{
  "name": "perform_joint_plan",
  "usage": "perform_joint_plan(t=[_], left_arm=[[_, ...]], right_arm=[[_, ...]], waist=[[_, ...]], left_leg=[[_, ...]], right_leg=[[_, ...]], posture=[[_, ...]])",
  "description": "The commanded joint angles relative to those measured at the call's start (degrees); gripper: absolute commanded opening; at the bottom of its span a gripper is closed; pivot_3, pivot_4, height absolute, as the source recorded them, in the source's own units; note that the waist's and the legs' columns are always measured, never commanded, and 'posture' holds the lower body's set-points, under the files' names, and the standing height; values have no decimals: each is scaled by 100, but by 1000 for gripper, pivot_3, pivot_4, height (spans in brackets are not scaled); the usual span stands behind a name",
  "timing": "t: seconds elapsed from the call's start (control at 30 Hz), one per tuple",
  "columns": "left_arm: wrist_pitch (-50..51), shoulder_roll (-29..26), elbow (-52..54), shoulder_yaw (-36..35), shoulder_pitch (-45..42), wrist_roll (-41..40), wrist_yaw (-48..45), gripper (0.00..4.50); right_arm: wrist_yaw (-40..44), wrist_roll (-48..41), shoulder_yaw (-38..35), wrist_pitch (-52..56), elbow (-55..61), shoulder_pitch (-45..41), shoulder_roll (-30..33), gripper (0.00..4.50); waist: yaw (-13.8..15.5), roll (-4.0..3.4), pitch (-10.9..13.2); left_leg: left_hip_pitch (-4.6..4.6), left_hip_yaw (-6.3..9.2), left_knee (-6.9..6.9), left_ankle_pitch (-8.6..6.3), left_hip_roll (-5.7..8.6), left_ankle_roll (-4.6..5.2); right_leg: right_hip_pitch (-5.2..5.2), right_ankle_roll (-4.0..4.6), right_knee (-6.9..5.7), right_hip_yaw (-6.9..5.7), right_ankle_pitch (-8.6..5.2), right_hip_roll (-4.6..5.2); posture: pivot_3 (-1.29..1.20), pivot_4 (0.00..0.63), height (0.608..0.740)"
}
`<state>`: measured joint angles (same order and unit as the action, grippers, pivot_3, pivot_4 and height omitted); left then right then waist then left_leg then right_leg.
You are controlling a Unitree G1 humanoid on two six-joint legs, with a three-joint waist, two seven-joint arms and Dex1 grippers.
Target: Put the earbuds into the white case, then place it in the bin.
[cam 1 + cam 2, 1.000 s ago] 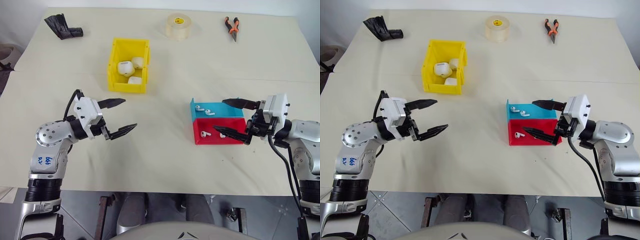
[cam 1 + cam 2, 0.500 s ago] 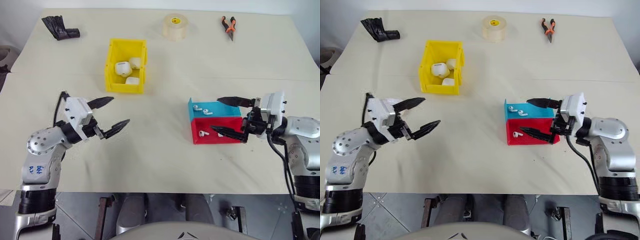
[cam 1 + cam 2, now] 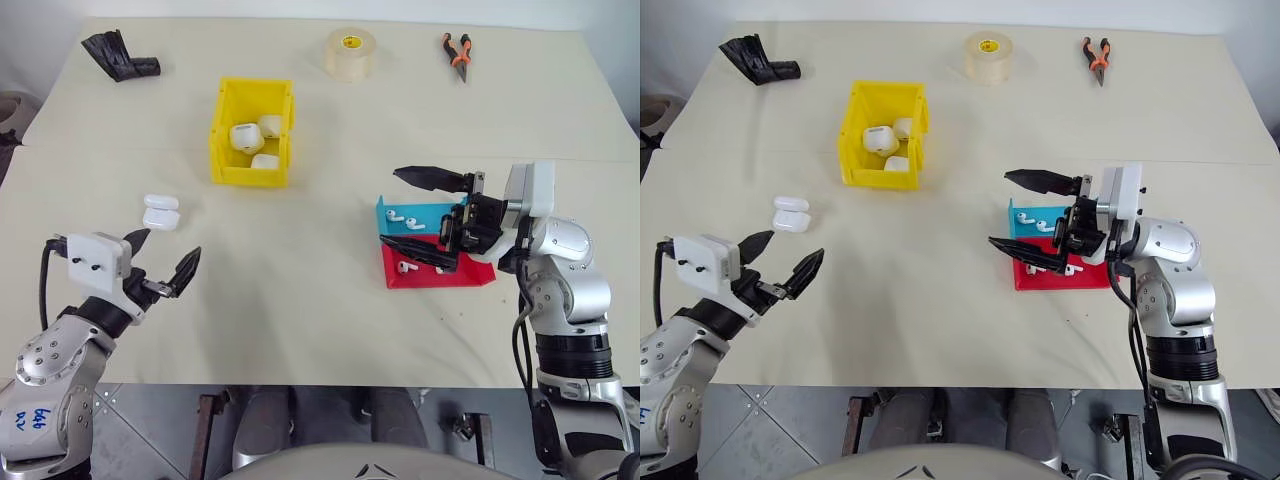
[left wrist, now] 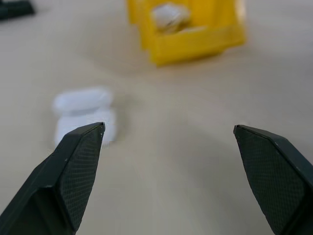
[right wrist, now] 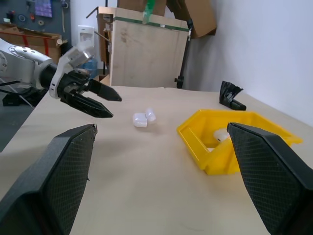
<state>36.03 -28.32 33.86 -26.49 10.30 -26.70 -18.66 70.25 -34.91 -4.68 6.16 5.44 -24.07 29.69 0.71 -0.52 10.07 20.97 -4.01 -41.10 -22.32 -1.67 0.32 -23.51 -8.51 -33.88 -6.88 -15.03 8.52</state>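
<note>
Small glossy white plastic earbud case, lid open, toward the table's left edge, just beyond the wide-open left gripper. Light, hard, slippery: best pinched across flat sides. Tiny stemmed white earbuds in blue tray and red tray, under the empty, wide-open right gripper

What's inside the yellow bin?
Inside the yellow bin lie three small white cases, bunched toward its right side. The near wall hides the floor along the front, so anything tucked low there cannot be seen.

I see a glossy white plastic case, smooth yellow plastic bin, matt cream table, finely textured black fingers.
</note>
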Motion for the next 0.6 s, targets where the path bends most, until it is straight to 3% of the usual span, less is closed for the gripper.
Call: perform_joint_plan(t=[0.03,0.3,0.43,0.6], left_arm=[[899,-280,135,-265,-494,-395,298,4485],[4144,-1882,-1413,119,-2747,-649,338,4485],[4895,-2315,-2329,750,-3782,-371,345,4485],[4727,-2510,-3402,1768,-4656,-144,-70,4485]], right_arm=[[73,-10,-14,28,7,-36,105,4500],[96,-73,-97,233,77,55,283,4500],[76,-80,-104,280,158,129,292,4500],[31,-63,-89,257,335,298,291,4500]], waist=[[34,0,0],[29,0,0],[-9,1,0],[-77,1,1]], left_leg=[[0,0,0,0,1,0],[-6,-8,6,0,3,0],[-13,-16,19,0,5,-2],[-15,-18,22,2,5,-7]], right_leg=[[0,0,0,0,0,0],[-2,1,-4,4,-1,-3],[-3,1,1,5,-1,-3],[-2,1,1,4,-1,-6]], posture=[[0,150,740],[0,150,740],[0,150,740],[0,150,740]])
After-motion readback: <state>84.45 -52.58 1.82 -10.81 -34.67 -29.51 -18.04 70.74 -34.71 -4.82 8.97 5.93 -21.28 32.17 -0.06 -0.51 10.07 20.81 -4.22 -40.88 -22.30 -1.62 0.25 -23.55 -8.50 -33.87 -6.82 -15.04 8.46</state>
